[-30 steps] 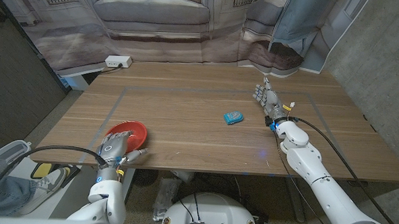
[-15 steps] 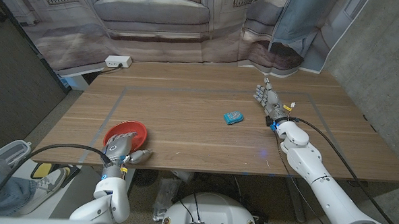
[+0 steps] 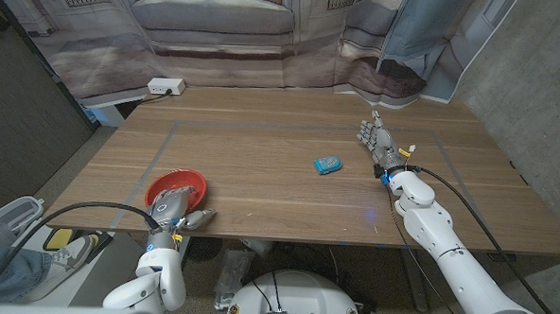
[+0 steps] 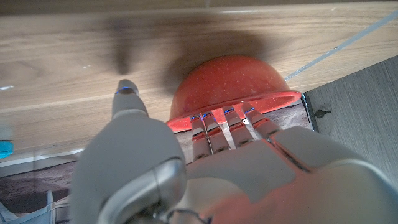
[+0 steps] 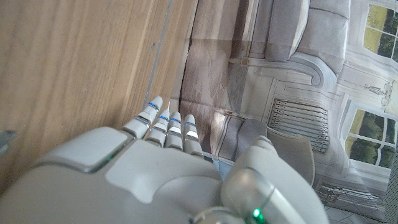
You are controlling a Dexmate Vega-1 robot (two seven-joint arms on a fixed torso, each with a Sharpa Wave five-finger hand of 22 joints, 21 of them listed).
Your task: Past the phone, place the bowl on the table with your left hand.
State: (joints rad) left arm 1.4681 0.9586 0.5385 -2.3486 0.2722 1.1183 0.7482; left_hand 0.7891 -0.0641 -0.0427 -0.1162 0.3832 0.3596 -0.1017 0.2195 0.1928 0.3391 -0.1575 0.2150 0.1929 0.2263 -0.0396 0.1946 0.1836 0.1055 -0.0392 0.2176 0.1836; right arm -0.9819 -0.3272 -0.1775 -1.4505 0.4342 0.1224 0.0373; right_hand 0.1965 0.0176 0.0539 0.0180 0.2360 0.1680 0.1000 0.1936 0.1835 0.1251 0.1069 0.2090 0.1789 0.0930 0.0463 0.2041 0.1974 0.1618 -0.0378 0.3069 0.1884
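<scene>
— One bowl [image 3: 176, 185], red, sits on the table [image 3: 279, 176] at its near left corner, by the edge. It is not yet lifted.

— Does the left hand [image 3: 174, 209] have it?

— It is at the bowl's near rim. The wrist view shows the fingers [image 4: 230, 121] reaching over the rim and the thumb out to one side, apart from them. Whether they actually clamp the rim, I cannot tell.

— And the phone [image 3: 328, 165]?

— Small and blue, lying mid-table, well apart from the bowl, farther back and to the right.

— So how far along is this?

— Barely started, I judge. The grasp may be forming; the lift, the carry across the table and the set-down beyond the phone all remain.

— The right hand [image 3: 375, 139]?

— Beside the phone on its right, holding nothing, fingers [image 5: 168, 124] straight and close together, pointing toward the far edge. It has no part here.
</scene>
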